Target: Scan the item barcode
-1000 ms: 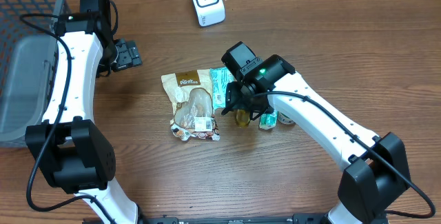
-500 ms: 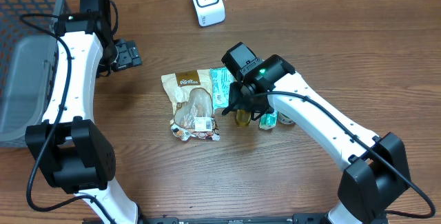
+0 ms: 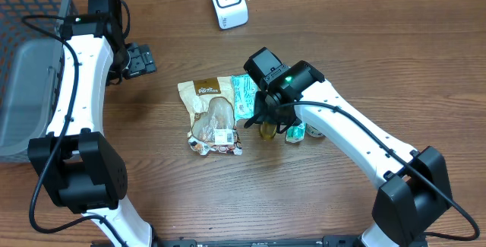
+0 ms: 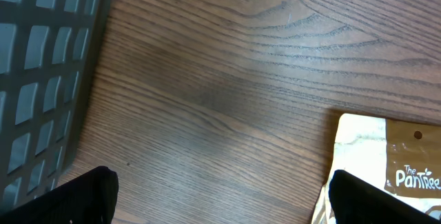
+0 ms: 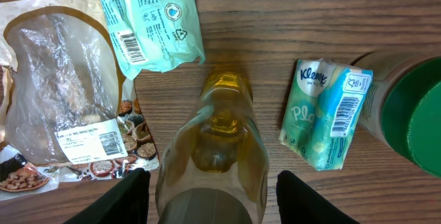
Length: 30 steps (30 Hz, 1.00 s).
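A small clear bottle of amber liquid (image 5: pixel 213 148) stands on the wooden table, seen from above its neck. My right gripper (image 5: pixel 210 198) straddles it, one black finger on each side, with a narrow gap showing between each finger and the glass. From overhead the bottle (image 3: pixel 266 130) peeks out below the right gripper (image 3: pixel 264 118). The white barcode scanner (image 3: pixel 228 1) stands at the back of the table. My left gripper (image 3: pixel 140 59) hangs wide open over bare wood; in its wrist view nothing lies between the left gripper (image 4: pixel 220 198) fingers.
A Pantree snack pouch (image 3: pixel 211 115) and a teal packet (image 3: pixel 242 95) lie left of the bottle. A Kleenex pack (image 5: pixel 325 114) and a green-lidded container (image 5: pixel 406 107) sit to its right. A grey basket (image 3: pixel 30 57) occupies the far left.
The right gripper's fingers have drawn closer together around the bottle. Both arms otherwise hold their places, and the left gripper stays wide open.
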Motion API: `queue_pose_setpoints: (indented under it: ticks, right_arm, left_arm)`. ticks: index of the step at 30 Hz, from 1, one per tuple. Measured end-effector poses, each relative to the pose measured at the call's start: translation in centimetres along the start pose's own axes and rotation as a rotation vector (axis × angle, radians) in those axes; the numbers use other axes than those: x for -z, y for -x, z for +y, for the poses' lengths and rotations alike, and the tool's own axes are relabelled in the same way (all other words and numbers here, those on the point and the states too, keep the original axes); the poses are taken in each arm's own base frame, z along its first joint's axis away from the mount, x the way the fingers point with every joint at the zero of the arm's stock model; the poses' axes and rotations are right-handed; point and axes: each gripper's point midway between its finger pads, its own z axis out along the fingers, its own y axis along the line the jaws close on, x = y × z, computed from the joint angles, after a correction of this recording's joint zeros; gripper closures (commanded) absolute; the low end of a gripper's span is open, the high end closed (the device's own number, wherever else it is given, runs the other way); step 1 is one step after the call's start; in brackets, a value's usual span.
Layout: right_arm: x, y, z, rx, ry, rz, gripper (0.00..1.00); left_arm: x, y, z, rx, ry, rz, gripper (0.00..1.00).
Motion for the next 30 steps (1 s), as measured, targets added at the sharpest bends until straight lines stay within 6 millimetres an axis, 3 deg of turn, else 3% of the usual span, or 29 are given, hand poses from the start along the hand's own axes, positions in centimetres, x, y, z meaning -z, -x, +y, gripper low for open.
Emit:
queue_pose_setpoints:
  ticks: [6, 15, 26, 28, 30]
  right_arm:
    - [0.0, 0.1, 0.1, 0.013, 0.003, -0.005, 0.45]
    - [0.0, 0.8, 0.4, 0.020, 0.011, -0.033, 0.58]
    - [0.0, 1.1, -0.1, 0.131, -0.020, -0.055, 0.57]
    - [0.0, 1.2, -0.1, 0.161, -0.022, -0.056, 0.52]
    - [0.0, 1.2, -0.2, 0.179, -0.027, -0.056, 0.25]
  left_arm:
    - [0.0, 0.0, 0.0, 0.000, 0.000, 0.000, 0.01]
    - [0.0, 0.0, 0.0, 0.000, 0.000, 0.000, 0.00]
    - [0.0, 0.0, 0.0, 0.000, 0.000, 0.000, 0.01]
    - [0.0, 0.0, 0.0, 0.000, 0.000, 0.000, 0.00]
    - [0.0, 0.0, 0.0, 0.000, 0.000, 0.000, 0.00]
